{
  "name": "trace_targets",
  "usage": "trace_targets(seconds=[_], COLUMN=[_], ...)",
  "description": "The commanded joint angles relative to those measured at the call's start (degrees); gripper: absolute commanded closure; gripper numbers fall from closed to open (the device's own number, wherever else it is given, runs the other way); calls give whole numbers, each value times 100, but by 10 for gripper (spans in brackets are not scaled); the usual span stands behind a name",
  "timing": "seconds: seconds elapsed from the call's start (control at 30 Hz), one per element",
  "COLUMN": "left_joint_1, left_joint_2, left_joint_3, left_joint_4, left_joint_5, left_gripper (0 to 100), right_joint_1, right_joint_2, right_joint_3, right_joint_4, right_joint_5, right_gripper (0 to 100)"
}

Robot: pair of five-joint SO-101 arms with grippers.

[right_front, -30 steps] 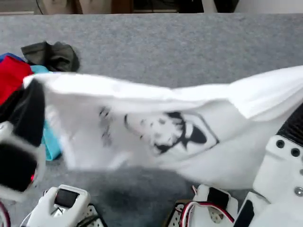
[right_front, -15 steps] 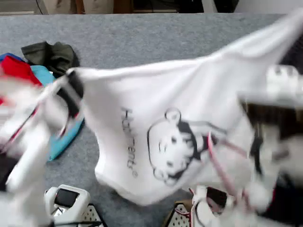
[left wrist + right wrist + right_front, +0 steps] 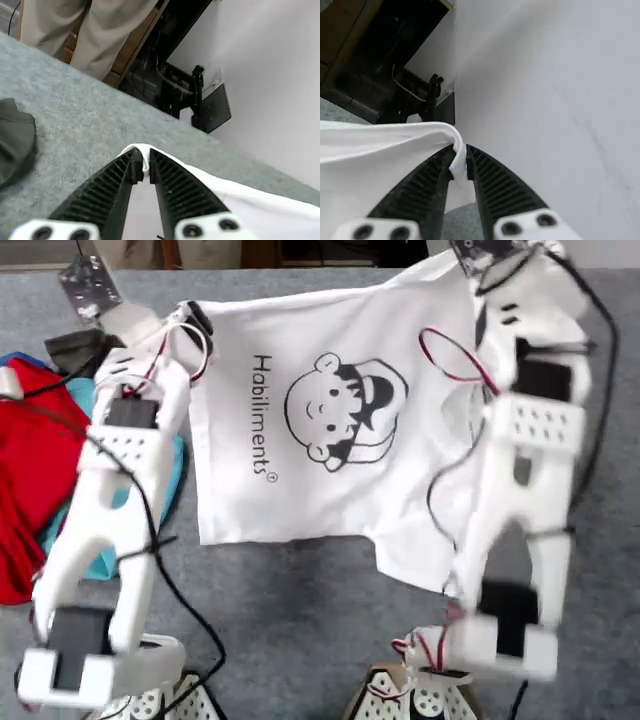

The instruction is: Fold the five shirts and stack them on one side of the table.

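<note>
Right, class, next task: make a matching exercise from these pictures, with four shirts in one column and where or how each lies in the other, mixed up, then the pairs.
1 white shirt
2 red shirt
3 dark olive shirt
4 turquoise shirt

A crumpled, towards the far side of the table
B spread out, pinched by left gripper and right gripper
C outermost, at the high view's left edge
D lying between two other shirts

Pairs: 1-B, 2-C, 3-A, 4-D
</note>
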Motion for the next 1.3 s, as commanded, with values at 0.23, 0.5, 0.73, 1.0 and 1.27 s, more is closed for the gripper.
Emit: trace_targets(seconds=[0.23, 0.5, 0.73, 1.0, 1.27], left_joint_1=[-105, -220, 53, 475, 396], left_joint_2=[716, -286, -980, -1059, -1059], left_joint_3=[-826, -958, -211, 1512, 2207], left_joint_4=[360, 2593, 3455, 3437, 3490], left_joint_5=[-35, -53, -404, -492, -774], left_gripper=[982, 982, 982, 982, 982], right_joint_1=[-48, 4, 145, 602, 822], right_joint_2=[1068, 673, -242, -2185, -4040], right_joint_3=[-2141, -2554, -1341, 2149, 5165], right_joint_4=[2242, 5160, 5978, 4800, 4193], right_joint_5=[44, 782, 1275, 1486, 1916], right_gripper=[998, 998, 998, 998, 998])
